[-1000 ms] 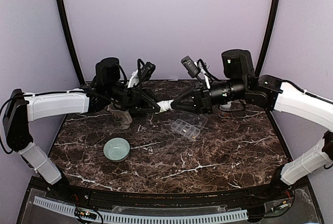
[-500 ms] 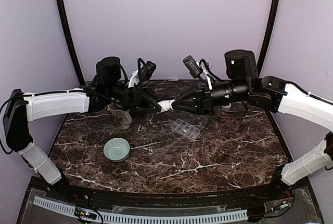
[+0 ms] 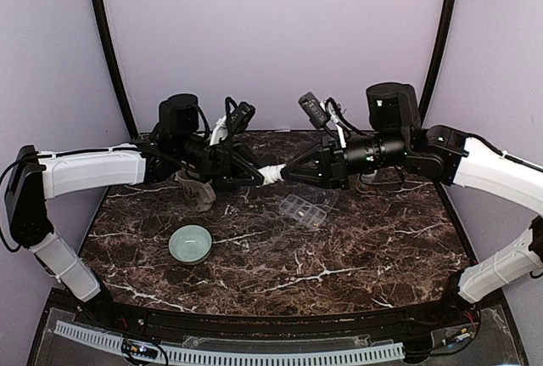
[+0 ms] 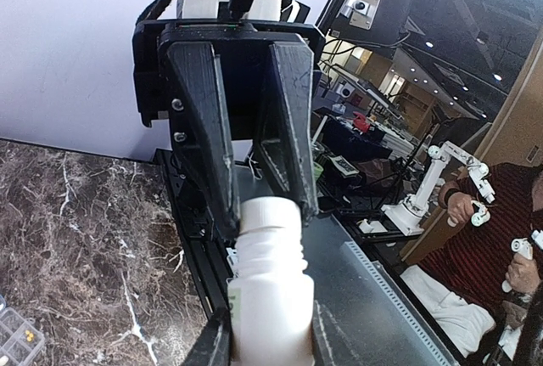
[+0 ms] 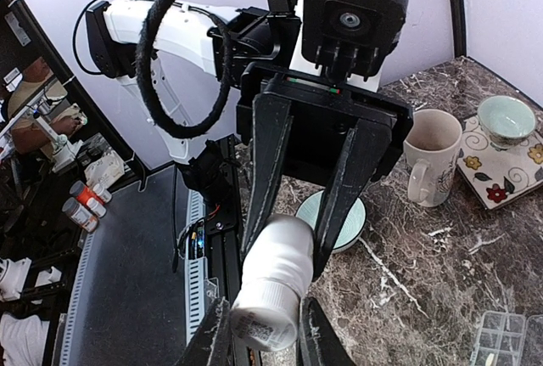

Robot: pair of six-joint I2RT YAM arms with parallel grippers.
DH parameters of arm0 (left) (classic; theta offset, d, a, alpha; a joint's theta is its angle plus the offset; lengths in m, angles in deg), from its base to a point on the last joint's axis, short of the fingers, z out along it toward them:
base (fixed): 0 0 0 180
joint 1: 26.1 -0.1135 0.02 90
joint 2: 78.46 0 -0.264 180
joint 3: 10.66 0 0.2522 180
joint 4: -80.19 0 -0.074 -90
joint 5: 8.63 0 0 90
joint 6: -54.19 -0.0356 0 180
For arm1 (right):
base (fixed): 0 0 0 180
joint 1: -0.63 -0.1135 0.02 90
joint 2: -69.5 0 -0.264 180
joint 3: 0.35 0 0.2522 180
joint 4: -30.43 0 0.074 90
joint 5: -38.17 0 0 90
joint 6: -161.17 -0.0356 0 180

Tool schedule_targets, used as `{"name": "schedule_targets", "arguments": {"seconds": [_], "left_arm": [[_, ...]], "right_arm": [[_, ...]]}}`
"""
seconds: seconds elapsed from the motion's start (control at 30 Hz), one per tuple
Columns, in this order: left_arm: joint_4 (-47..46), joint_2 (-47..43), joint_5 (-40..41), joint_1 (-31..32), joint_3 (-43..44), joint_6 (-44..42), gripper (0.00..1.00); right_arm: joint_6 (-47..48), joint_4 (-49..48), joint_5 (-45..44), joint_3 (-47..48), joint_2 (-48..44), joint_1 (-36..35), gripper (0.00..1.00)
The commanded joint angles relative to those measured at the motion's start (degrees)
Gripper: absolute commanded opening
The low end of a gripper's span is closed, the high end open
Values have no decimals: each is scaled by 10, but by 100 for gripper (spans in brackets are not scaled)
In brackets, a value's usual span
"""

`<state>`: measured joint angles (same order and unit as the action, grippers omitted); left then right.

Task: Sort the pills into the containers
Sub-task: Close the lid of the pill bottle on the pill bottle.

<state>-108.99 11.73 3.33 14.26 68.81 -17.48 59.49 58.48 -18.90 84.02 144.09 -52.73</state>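
Containers [image 3: 303, 210]: clear box lying on the desk [image 3: 356, 247], just below the pincers.
Left pincer [image 4: 270, 345]: pinching one end of the white bottle [image 4: 270, 273] (held in the air).
Right pincer [image 5: 259, 336]: pinching its other end.
Green bowl [image 3: 190, 244]: nearer, left.

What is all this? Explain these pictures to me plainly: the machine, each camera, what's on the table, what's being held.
Two robot arms are bolted at the table's near edge. The wide picture comes from a fixed camera above and behind them. The other two come from a camera on each wrist, looking along its own fingers. On the marble table lie a clear pill organiser, a pale green bowl and a mug. In mid-air, the left gripper and the right gripper both clamp one white bottle, one at each end.
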Motion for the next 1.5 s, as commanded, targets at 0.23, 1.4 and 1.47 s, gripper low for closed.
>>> {"name": "schedule_targets", "arguments": {"seconds": [0.23, 1.4, 1.47], "left_arm": [[3, -39, 6, 14, 22, -33, 0], [25, -23, 16, 7, 36, -55, 0], [29, -22, 17, 6, 38, -57, 0]], "right_arm": [[-17, -22, -36, -21, -17, 2, 10], [-116, -87, 70, -20, -19, 36, 11], [-113, -83, 70, -16, -15, 34, 11]]}}
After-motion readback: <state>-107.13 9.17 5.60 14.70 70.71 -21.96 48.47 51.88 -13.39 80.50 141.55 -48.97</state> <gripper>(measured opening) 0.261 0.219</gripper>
